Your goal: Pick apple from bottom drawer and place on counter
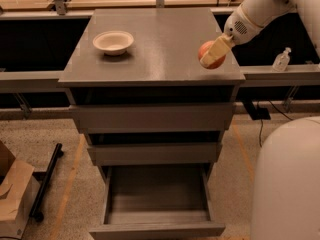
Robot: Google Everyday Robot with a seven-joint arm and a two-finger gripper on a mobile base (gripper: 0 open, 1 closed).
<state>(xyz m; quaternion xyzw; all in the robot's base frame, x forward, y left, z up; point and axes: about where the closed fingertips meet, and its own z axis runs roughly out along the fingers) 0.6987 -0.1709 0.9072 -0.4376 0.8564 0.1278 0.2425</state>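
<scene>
At the bottom of the frame, the bottom drawer [157, 196] stands pulled out towards me, its flat grey floor in view. To the lower right is the robot's white body [287, 184]; to the lower left, a cardboard box [12, 199] on the speckled floor. Above the open drawer, two further grey drawer fronts are stacked beneath the table [165, 39]. At the right front corner of the table, centre right in the frame, my claw [214, 54] is closed on the apple [205, 49], one pale finger lying across its front. I cannot tell whether the apple touches the surface. A white bowl [113, 42] sits on the table at upper left, well apart from the apple. A small clear bottle [281, 60] stands at the far right.
</scene>
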